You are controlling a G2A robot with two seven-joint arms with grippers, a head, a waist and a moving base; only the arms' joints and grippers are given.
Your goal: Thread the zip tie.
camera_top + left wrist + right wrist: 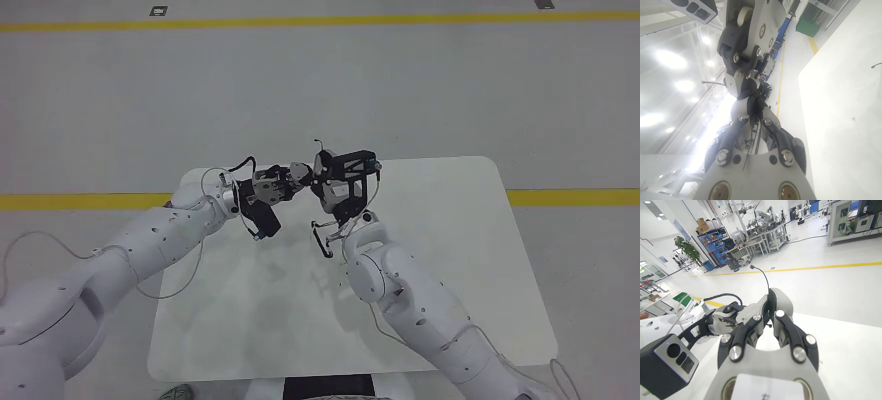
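Pale grey workshop floor (420, 90), crossed by yellow lines (300, 22), surrounds a white table (450, 260) with rounded corners, above whose far edge the robot's two arms meet. Left gripper (755, 104) and right gripper (771, 298) stand tip to tip, each with its fingers pressed together on a thin black zip tie (766, 279). The right one pinches the strap below its head, which curls up free, while the tail runs back between the left one's fingers, clear of the tabletop. Behind stand blue shelves (714, 242) of bins, a potted plant (686, 247), workbenches (761, 237) and a green bin (807, 27). A small square marker (158, 10) lies on the floor; a white label (770, 389) on the right wrist bears print too blurred to read. The left arm's black camera box (672, 355) sits just beside the right gripper.
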